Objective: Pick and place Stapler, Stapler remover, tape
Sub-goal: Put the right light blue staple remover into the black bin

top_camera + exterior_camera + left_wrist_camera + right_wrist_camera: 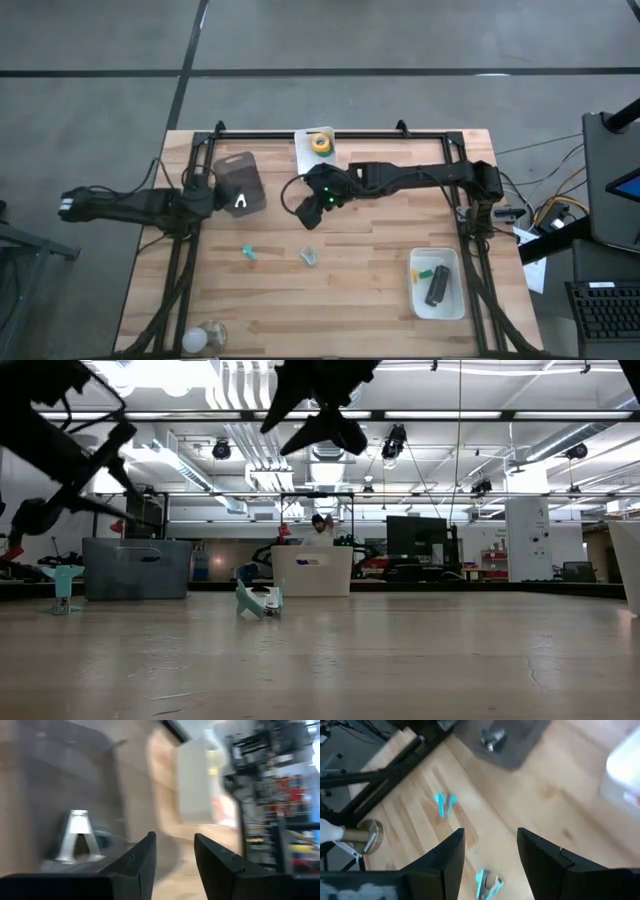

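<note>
A silver stapler remover (pixel 241 203) lies on the floor of a grey tray (pixel 236 170) at the far left. My left gripper (pixel 218 197) stands open at the tray's left side, with the remover (pixel 75 837) just beyond its fingers and untouched. Two teal stapler removers (pixel 249 254) (pixel 309 257) lie on the bare wood mid-table. My right gripper (pixel 300 208) hovers open above them, tilted down (pixel 490 852). The black stapler (pixel 437 287) lies in a white tray (pixel 450 258) at the near right. A yellow tape roll (pixel 321 143) sits in a white tray (pixel 303 150) at the far edge.
A black frame (pixel 330 133) runs round the table's far and side edges. A small brass stand with a white bulb (pixel 200 338) sits at the near left corner. A green piece (pixel 425 271) lies beside the stapler. Bare wood stretches between the teal removers and the near-right tray.
</note>
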